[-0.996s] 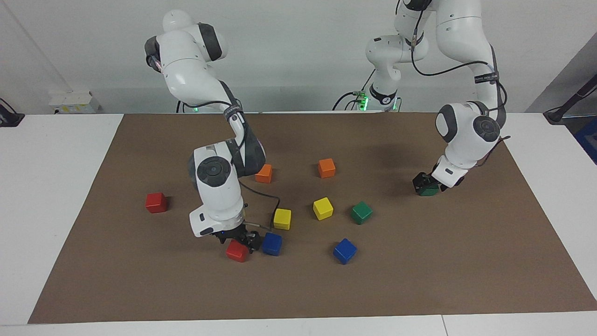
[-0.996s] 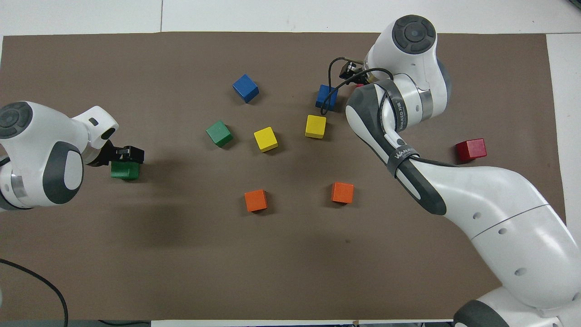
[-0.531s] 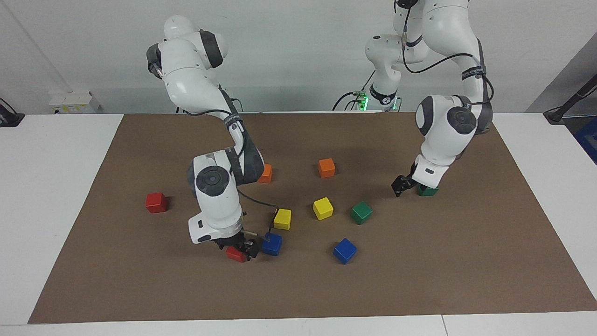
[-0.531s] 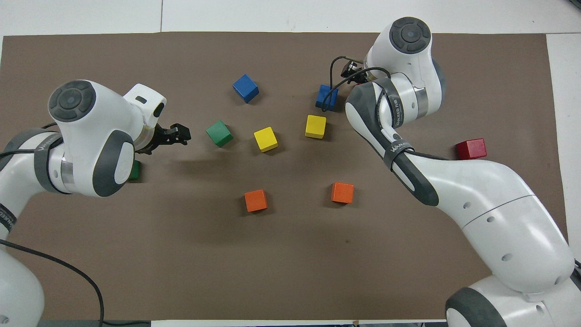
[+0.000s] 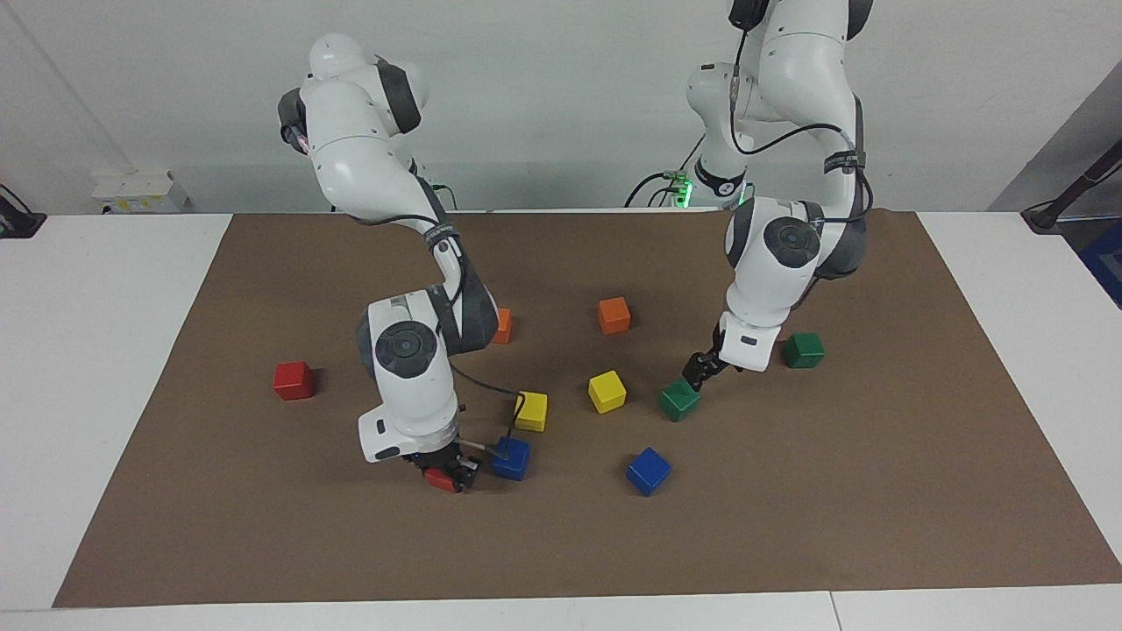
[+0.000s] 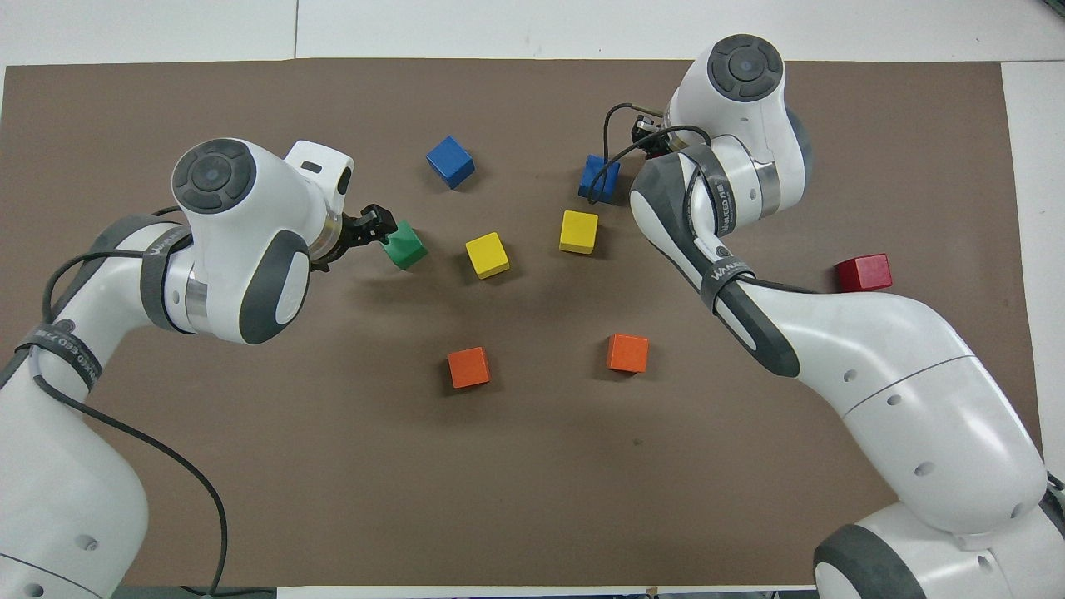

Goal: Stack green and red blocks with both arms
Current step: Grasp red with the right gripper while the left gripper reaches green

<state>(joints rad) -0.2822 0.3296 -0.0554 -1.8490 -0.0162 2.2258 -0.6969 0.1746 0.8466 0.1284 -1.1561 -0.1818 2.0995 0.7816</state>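
One green block [image 5: 804, 350] rests alone on the mat toward the left arm's end; the left arm hides it in the overhead view. My left gripper [image 5: 699, 368] [image 6: 378, 226] is open and empty, just above the edge of the second green block [image 5: 679, 400] [image 6: 403, 245] near the middle. My right gripper [image 5: 444, 471] is down around a red block [image 5: 436, 479] that sits on the mat beside a blue cube; the arm hides this block in the overhead view. The other red block [image 5: 293, 380] [image 6: 864, 273] lies toward the right arm's end.
On the brown mat [image 5: 877, 491] lie two orange cubes [image 5: 614, 315] [image 5: 502, 326], two yellow cubes [image 5: 607, 391] [image 5: 530, 411] and two blue cubes [image 5: 511, 457] [image 5: 648, 471]. One blue cube almost touches the right gripper.
My left gripper moved away from the green block toward the left arm's end and swung toward the middle, over the second green block. My right gripper sank lower around the red block.
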